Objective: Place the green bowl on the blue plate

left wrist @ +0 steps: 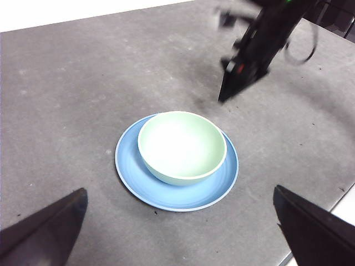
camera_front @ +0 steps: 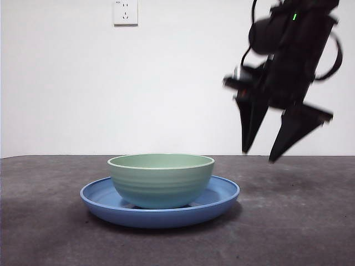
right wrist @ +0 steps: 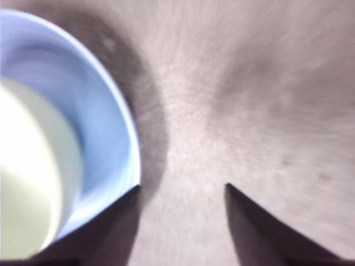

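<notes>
Hanging tilted at upper right of my front view, the right gripper [camera_front: 259, 156] points down with jaws parted, holding nothing. I see the green bowl [camera_front: 161, 180] sitting on the blue plate [camera_front: 219, 198], lower centre. My left gripper [left wrist: 180, 233] waits wide open, empty.

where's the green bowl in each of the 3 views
Front view: the bowl sits low and centre, on the plate.
Left wrist view: the bowl is at the middle, on the plate, with the right gripper beyond it.
Right wrist view: only a blurred pale part of the bowl shows at the left edge.
Shared landmark: the plate's blue rim around the bowl.
</notes>
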You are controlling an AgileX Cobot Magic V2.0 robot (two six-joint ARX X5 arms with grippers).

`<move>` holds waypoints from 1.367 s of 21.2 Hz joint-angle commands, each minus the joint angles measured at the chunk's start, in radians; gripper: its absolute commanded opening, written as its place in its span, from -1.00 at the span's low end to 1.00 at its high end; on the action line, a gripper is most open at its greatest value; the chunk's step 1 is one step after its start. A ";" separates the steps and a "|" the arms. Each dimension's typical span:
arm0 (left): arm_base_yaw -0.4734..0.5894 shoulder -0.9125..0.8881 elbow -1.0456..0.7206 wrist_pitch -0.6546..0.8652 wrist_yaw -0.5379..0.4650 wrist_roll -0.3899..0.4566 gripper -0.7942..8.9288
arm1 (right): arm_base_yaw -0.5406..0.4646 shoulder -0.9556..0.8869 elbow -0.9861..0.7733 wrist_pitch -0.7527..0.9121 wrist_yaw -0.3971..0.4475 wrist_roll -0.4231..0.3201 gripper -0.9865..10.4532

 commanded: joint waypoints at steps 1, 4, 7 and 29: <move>-0.009 0.001 0.011 0.011 -0.005 0.001 0.77 | 0.004 -0.074 0.023 -0.002 0.003 -0.048 -0.11; -0.009 0.001 0.011 0.011 -0.005 0.001 0.77 | 0.002 -0.226 0.023 -0.039 0.004 -0.080 0.13; -0.009 0.001 0.011 0.011 -0.005 0.001 0.77 | 0.003 -0.393 0.023 -0.135 0.043 -0.127 0.16; -0.009 0.001 0.011 0.019 -0.005 0.001 0.76 | 0.005 -1.102 -0.351 -0.308 -0.016 -0.185 0.16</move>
